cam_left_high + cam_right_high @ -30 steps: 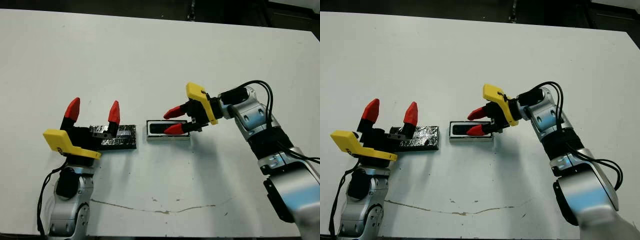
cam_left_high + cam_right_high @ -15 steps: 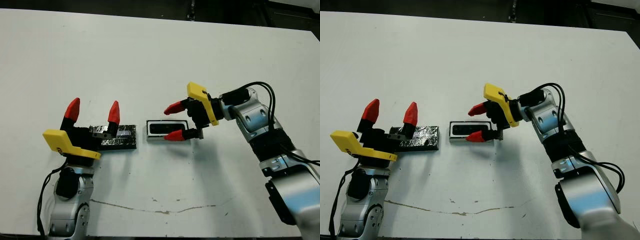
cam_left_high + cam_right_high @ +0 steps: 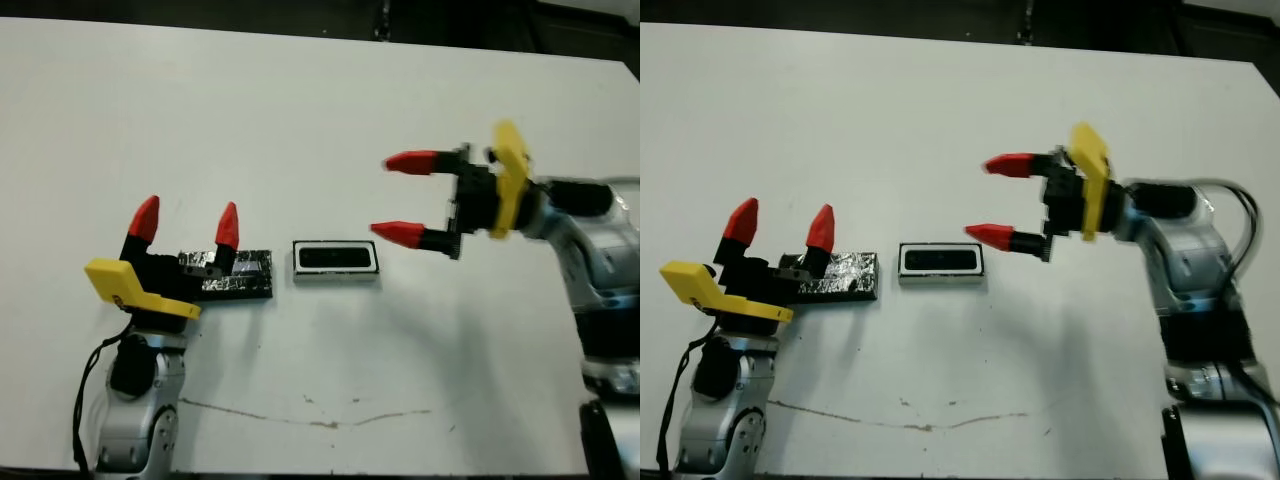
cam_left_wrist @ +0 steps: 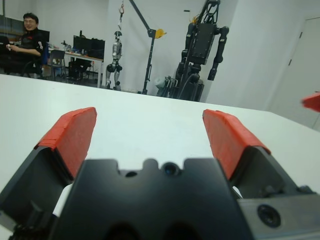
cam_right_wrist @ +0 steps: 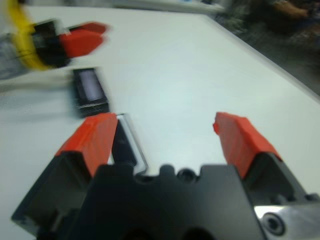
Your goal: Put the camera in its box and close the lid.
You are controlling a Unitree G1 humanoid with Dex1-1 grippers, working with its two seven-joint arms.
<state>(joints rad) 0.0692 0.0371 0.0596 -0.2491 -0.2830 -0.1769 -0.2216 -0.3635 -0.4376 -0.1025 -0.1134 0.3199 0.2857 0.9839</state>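
Note:
The camera, a slim black block, lies inside its box, a small pale-walled tray at the table's middle. The lid, black and crinkly, rests flat on the table just left of the box, apart from it. My left gripper stands open over the lid's left end, and its body hides that end. My right gripper hangs open and empty to the right of the box, clear of it. The right wrist view shows the box close by and the lid beyond it.
A thin dark scratch runs across the white table near its front edge. In the left wrist view a seated person and standing robot rigs show beyond the table's far edge.
My right gripper opened at the box, then drew back to the right and upward, away from it. The camera stayed in the box. Left arm and lid are unmoved.

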